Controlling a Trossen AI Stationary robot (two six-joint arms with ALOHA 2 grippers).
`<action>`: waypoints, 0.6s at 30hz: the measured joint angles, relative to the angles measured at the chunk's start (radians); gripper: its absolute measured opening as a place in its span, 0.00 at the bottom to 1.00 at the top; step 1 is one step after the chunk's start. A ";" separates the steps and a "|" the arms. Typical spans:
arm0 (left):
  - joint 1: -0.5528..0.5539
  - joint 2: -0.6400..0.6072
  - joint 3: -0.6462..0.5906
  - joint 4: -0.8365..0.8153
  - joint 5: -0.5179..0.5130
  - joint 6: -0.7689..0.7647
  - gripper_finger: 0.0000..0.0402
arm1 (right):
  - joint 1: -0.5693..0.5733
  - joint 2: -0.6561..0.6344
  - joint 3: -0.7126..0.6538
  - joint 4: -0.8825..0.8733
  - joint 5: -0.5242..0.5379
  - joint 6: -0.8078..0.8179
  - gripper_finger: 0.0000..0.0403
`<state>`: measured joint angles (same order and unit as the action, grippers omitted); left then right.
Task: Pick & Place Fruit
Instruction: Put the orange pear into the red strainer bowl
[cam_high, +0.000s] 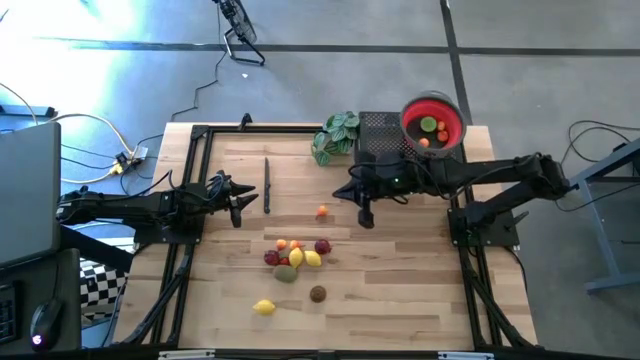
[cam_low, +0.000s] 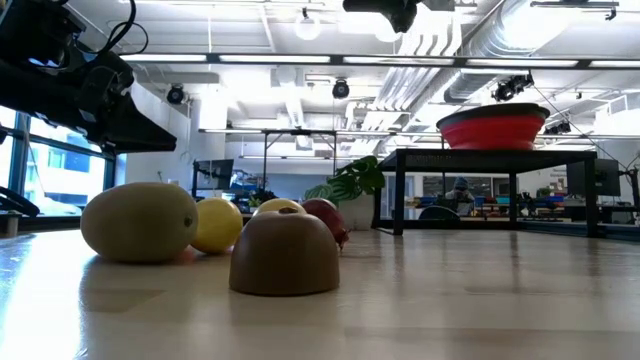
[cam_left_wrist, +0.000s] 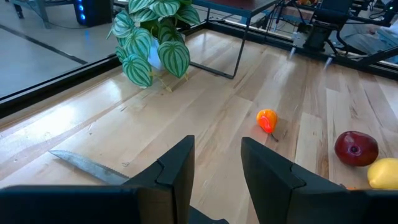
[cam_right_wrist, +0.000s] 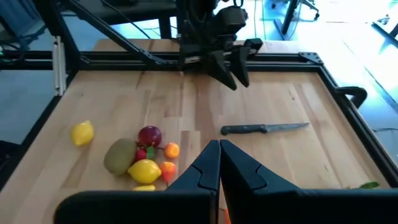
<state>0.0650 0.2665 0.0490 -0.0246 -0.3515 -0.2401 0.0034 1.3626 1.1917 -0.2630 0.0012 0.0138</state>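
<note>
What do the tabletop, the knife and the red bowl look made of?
Tabletop: pale wooden planks, seams and grain visible, slight sheen. Knife: bright, likely steel blade with a matte black handle, probably plastic. Red bowl: stepped rings and dull surface suggest collapsible silicone or soft plastic.

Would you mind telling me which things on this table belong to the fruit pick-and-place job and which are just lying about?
Job:
- loose fruit clustered on the table
- lone orange fruit
- fruit already in the red bowl
- right gripper, shut, empty
- left gripper, open

Lying about:
- knife
- leafy plant
</note>
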 joint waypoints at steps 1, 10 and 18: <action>0.000 0.000 0.000 0.000 0.000 0.000 0.32 | 0.005 0.001 -0.011 0.024 0.000 0.005 0.01; 0.000 0.000 0.000 0.000 0.000 0.000 0.32 | 0.017 -0.014 -0.271 0.380 0.000 0.070 0.01; 0.000 0.000 0.000 0.000 0.000 0.000 0.32 | 0.029 -0.169 -0.409 0.480 0.047 0.090 0.01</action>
<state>0.0650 0.2665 0.0494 -0.0243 -0.3519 -0.2402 0.0329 1.1934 0.7830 0.2169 0.0485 0.1033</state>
